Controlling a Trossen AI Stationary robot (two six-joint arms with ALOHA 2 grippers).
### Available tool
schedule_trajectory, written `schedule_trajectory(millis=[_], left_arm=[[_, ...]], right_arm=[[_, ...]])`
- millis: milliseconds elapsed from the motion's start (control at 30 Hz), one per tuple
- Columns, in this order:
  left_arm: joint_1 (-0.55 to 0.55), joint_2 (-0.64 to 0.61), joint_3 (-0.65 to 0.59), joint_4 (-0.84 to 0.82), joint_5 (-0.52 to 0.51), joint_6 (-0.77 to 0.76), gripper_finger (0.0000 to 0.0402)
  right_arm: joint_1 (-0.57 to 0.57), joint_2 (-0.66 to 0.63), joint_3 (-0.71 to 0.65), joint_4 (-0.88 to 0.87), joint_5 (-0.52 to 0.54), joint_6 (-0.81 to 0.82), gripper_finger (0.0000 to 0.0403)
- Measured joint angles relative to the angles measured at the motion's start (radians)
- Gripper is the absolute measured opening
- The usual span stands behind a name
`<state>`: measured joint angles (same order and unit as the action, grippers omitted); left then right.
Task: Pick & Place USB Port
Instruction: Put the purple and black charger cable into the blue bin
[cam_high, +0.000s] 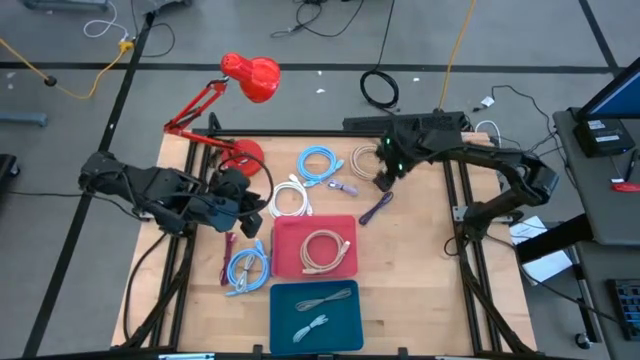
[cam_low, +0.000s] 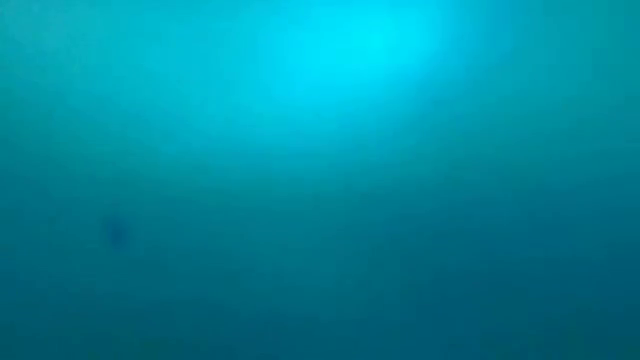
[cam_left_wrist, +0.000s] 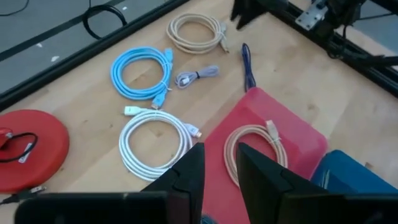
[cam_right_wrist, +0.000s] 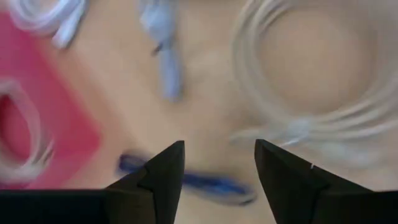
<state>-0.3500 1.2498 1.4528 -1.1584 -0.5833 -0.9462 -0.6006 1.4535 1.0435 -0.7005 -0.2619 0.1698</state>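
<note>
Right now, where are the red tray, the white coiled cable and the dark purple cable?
red tray (cam_high: 285, 232): high view, bare corner of the tray's floor.
white coiled cable (cam_left_wrist: 149, 144): left wrist view, on the coil's loops.
dark purple cable (cam_high: 376, 207): high view, middle of the cable's length.

The bench (cam_high: 420, 250) is evenly lit overhead with soft shadows. The low view is a featureless teal haze. The right wrist view is heavily blurred.

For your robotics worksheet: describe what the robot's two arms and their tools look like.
Both arms are dark, jointed and black-cabled. The left tool and right tool each end in two black, wedge-shaped fingers. A small green light glows near the right tool.
</note>
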Motion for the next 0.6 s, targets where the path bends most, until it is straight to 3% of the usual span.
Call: schedule_trajectory(millis=[167, 233, 400, 600], left_arm=[[-0.018, 0.021, -0.011, -0.001, 0.014, -0.008, 0.0093], [-0.023, 0.021, -0.024, 0.002, 0.015, -0.010, 0.0093], [-0.028, 0.023, -0.074, 0.001, 0.018, -0.052, 0.0093], [-0.028, 0.023, -0.095, 0.003, 0.042, -0.075, 0.0093]], right_arm=[[0.080, -0.009, -0.128, 0.080, -0.240, -0.190, 0.0192], [0.144, -0.010, -0.166, 0.071, -0.255, -0.297, 0.0188], [0.290, -0.008, -0.235, 0.133, -0.066, -0.407, 0.0180], [0.383, -0.008, -0.219, 0.213, 0.170, -0.404, 0.0179]])
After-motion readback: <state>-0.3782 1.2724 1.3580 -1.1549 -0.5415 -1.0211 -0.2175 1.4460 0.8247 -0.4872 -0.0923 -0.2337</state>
